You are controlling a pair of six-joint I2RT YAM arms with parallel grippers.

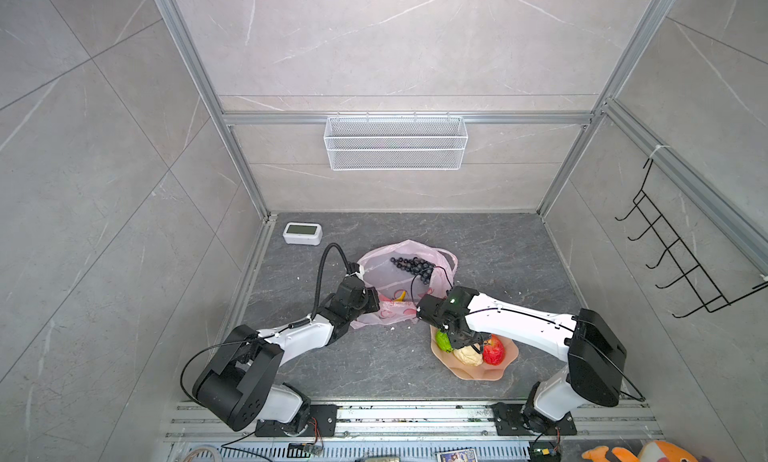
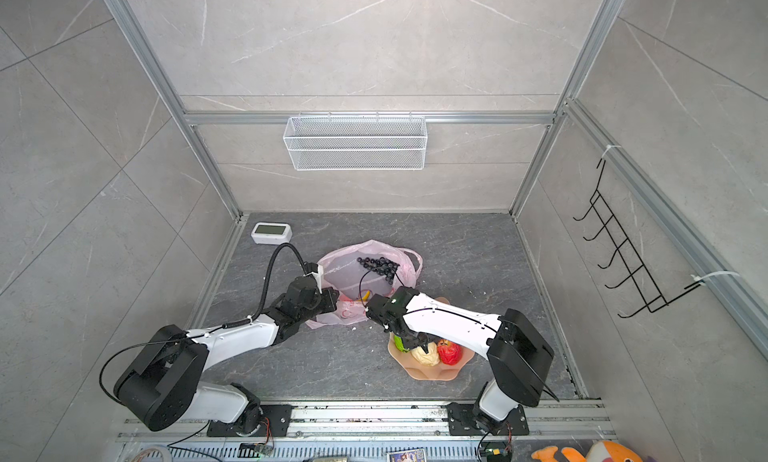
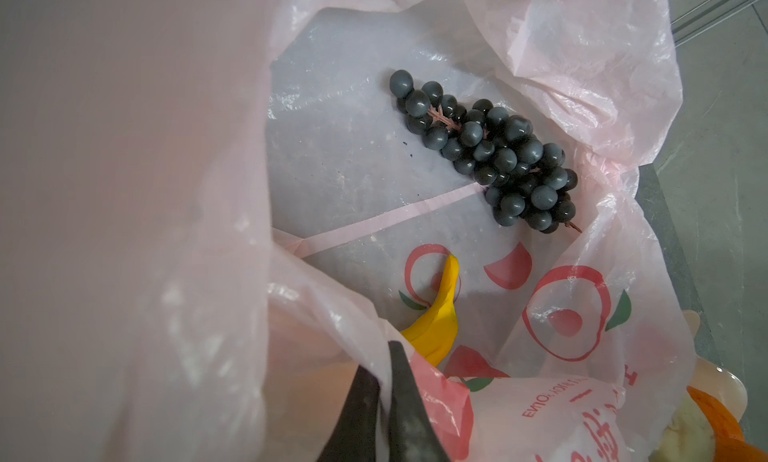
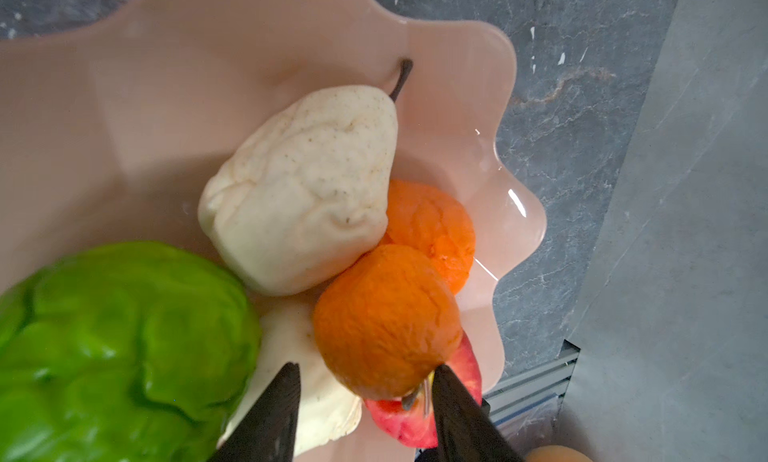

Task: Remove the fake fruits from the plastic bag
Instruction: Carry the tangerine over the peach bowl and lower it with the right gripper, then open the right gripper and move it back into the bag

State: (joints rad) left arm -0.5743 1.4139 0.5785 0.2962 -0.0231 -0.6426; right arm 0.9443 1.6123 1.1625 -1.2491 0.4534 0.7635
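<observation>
The plastic bag is seen as thin, translucent pink film, crinkled and faintly shiny. The grape bunch is made up of smooth dark beads with a dull sheen, and the banana is shown smooth and satin. The scalloped dish is formed of rigid, glossy peach plastic. A matt, speckled, wrinkled skin is borne by the cream lump; a wet-looking gloss is shown by the bumpy green ball; the orange is seen matt and creased. The tabletop is given a matt, veined stone look, and the wall basket is formed of white wire mesh.

Grapes unobstructed inside open bag
</observation>
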